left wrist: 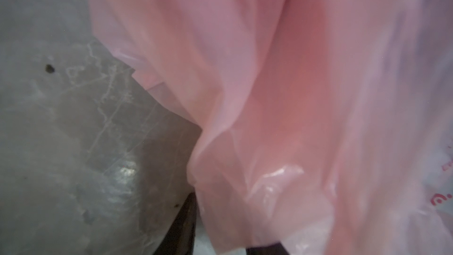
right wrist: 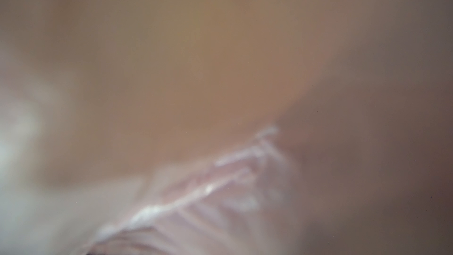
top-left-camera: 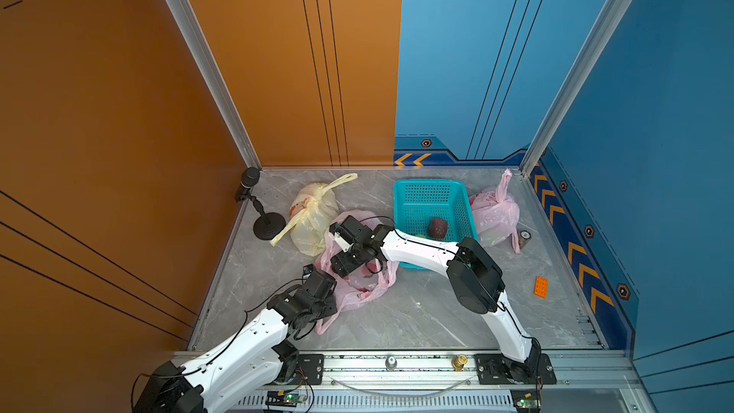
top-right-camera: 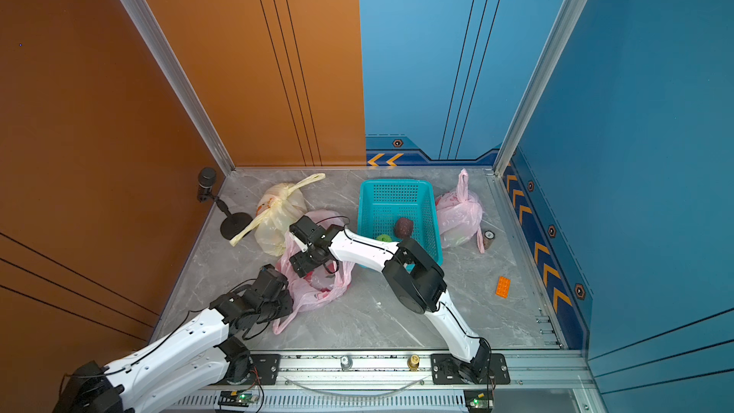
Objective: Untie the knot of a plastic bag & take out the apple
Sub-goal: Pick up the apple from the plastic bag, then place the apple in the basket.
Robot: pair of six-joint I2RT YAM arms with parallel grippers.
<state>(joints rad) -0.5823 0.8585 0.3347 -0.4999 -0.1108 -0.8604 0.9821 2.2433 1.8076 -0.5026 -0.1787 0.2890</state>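
Pinches pink bag [top-left-camera: 359, 295] film in partly closed left claw [left wrist: 226, 239], just left of teal basket [top-left-camera: 429, 182]. Cannot tell right claw [top-left-camera: 349, 262] opening: buried in bag folds, blurred in wrist view. Cannot make out apple. Risks tearing film or dragging bag into basket if pulling unevenly.

Translucent pink plastic bag [top-left-camera: 369, 292] lies crumpled at the table [top-left-camera: 437, 319] centre, handle trailing
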